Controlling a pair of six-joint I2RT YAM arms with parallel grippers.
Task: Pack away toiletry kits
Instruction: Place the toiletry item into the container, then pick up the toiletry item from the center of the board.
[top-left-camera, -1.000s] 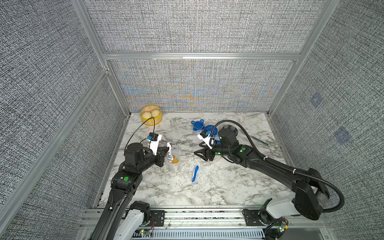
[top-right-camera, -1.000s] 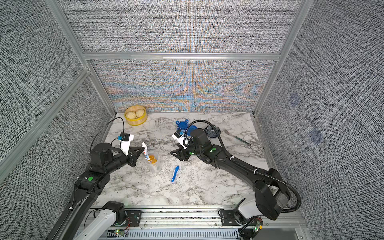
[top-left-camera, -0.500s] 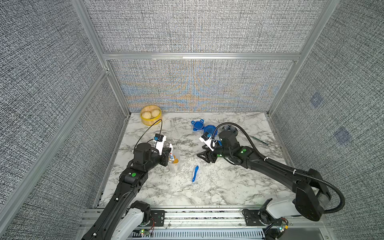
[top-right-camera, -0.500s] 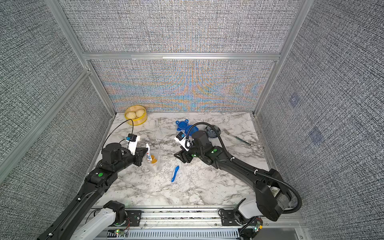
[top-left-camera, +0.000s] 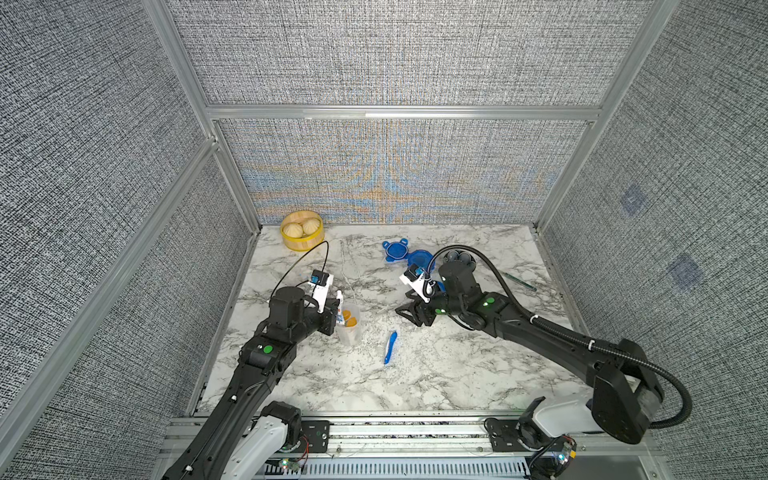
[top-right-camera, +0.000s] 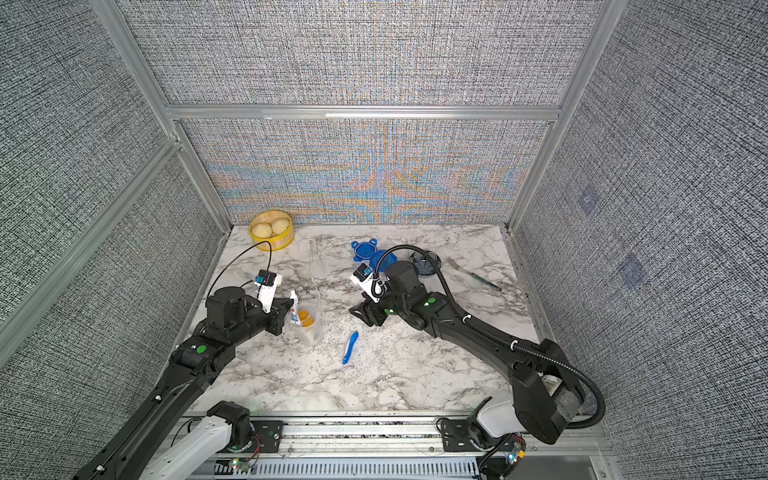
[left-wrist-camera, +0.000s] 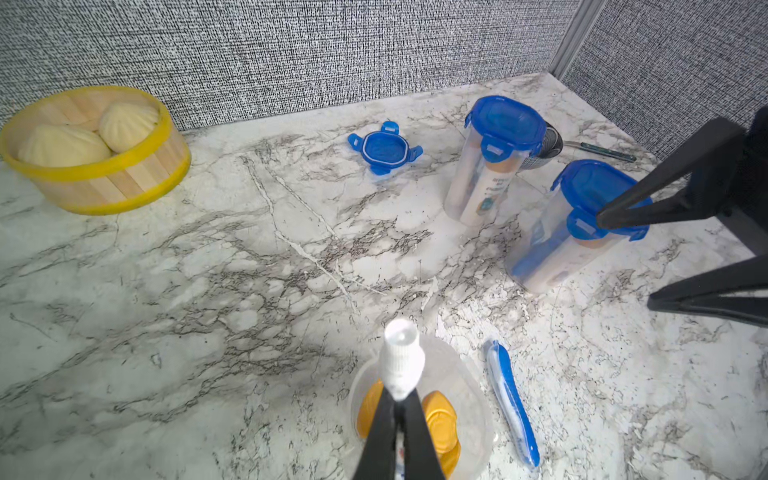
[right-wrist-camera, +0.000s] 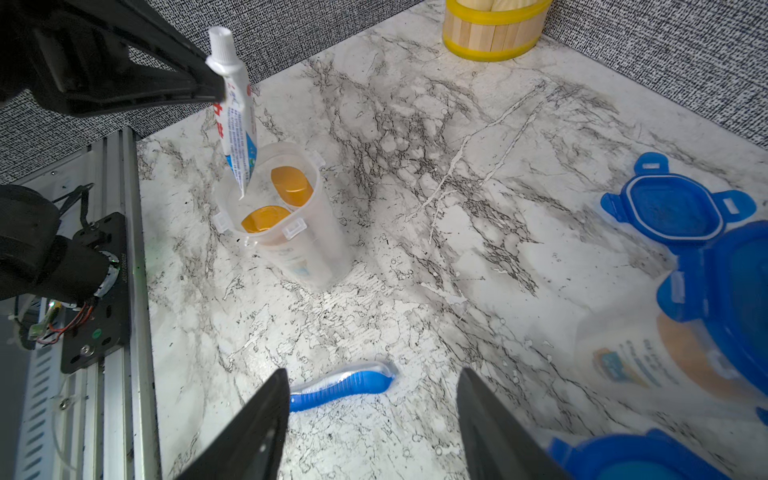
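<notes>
An open clear cup (right-wrist-camera: 309, 257) stands left of the table's middle with two orange-capped bottles (right-wrist-camera: 291, 185) inside. My left gripper (left-wrist-camera: 398, 401) is shut on a white toothpaste tube (right-wrist-camera: 235, 124), cap up, with its lower end dipping inside the cup's rim (left-wrist-camera: 478, 399). In both top views the tube (top-left-camera: 340, 305) hangs at the cup (top-left-camera: 351, 336). A blue toothbrush (top-left-camera: 390, 347) lies on the marble to the cup's right. My right gripper (right-wrist-camera: 372, 380) hovers open just beyond the toothbrush (right-wrist-camera: 345, 384), holding nothing. Two cups (left-wrist-camera: 490, 166) (left-wrist-camera: 582, 224) stand closed with blue lids.
A loose blue lid (top-left-camera: 395, 251) lies upside down at the back middle. A yellow steamer basket (top-left-camera: 302, 235) with buns sits in the back left corner. A dark dish (top-right-camera: 424, 264) and a fork (top-right-camera: 473, 274) lie behind my right arm.
My left arm has come down a little with the toothpaste tube, which now stands lower at the cup. My right gripper has barely shifted and stays open.
</notes>
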